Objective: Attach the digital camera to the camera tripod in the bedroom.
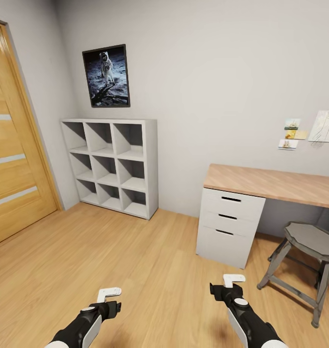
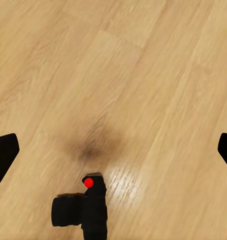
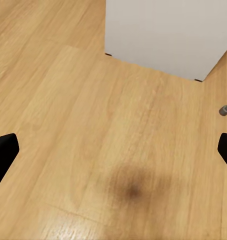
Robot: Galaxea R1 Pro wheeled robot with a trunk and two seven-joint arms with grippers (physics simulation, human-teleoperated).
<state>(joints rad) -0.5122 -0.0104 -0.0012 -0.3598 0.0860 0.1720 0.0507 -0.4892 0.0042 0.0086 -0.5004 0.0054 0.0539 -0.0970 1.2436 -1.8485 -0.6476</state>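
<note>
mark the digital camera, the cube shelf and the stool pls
digital camera (image 2: 83, 210): left wrist view, on its black body below the red button.
cube shelf (image 1: 151, 164): head view, on its right side panel.
stool (image 1: 313, 239): head view, on the grey seat.

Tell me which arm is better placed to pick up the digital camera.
Left, probably. The digital camera lies on the wood floor in its wrist view, between open fingers. The right wrist view has floor and a white cabinet.

head forward-down, wrists near floor (image 1: 150, 270)
</note>
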